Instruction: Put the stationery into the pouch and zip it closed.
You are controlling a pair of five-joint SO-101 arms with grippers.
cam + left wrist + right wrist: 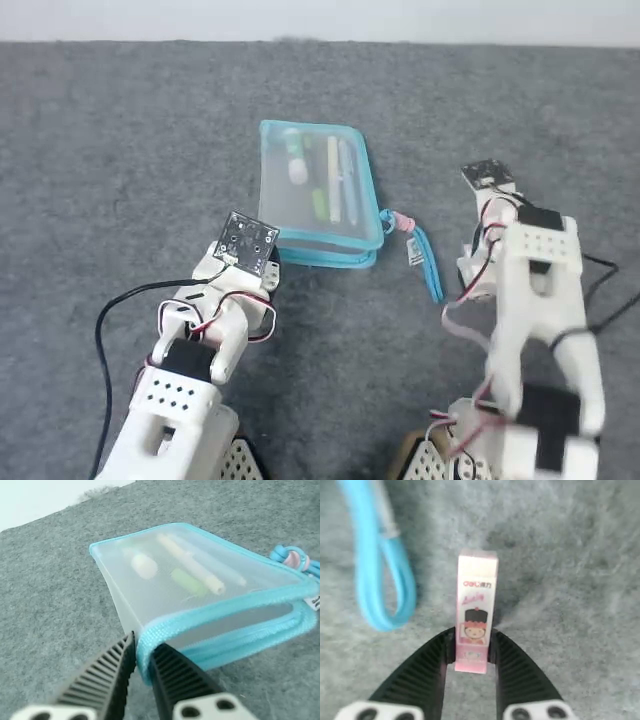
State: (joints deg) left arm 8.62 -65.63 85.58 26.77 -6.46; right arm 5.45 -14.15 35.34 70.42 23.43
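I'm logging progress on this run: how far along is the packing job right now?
Done: several pens lie inside the pouch. In hand: the left gripper pinches the pouch's blue-trimmed corner, and the right gripper is shut on a pink eraser over the felt, beside the blue cord. Left: put the eraser in, then zip; the pouch's mouth looks open.

Frosted plastic pouch, matt felt table
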